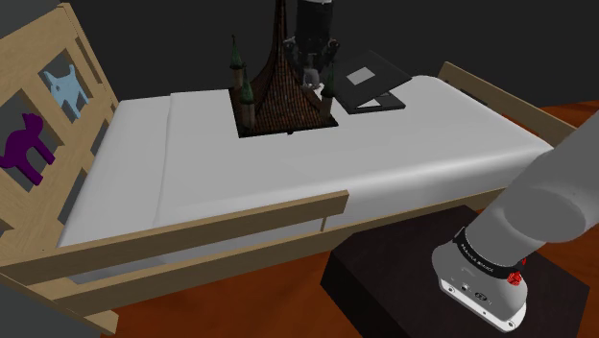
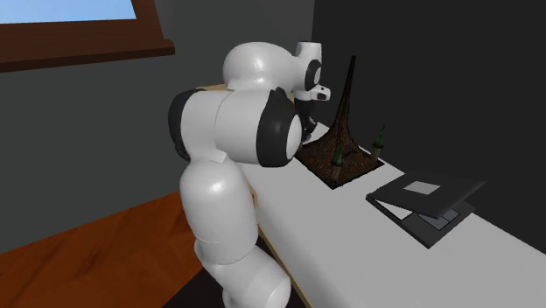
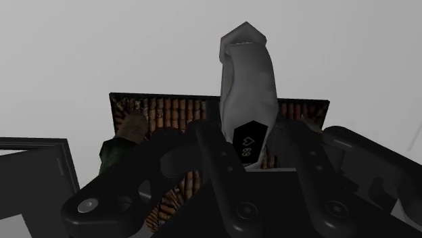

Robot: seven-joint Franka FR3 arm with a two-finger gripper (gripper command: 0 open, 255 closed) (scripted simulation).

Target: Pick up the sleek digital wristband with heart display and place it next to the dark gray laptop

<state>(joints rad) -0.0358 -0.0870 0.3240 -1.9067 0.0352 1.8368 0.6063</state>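
In the shoulder view, just right of the brown spired tower model (image 1: 283, 91) on the white bed (image 1: 192, 163), the black two-finger gripper (image 3: 260, 162) pinches the pale grey wristband (image 3: 247, 81). The band's long axis runs out past the fingertips, and its black heart display (image 3: 248, 143) faces the wrist camera. The open dark gray laptop (image 1: 370, 84) lies near, further right.

Wristband (image 3: 247, 94) display: heart sign + 2 digits, prob. "89", hard to read.
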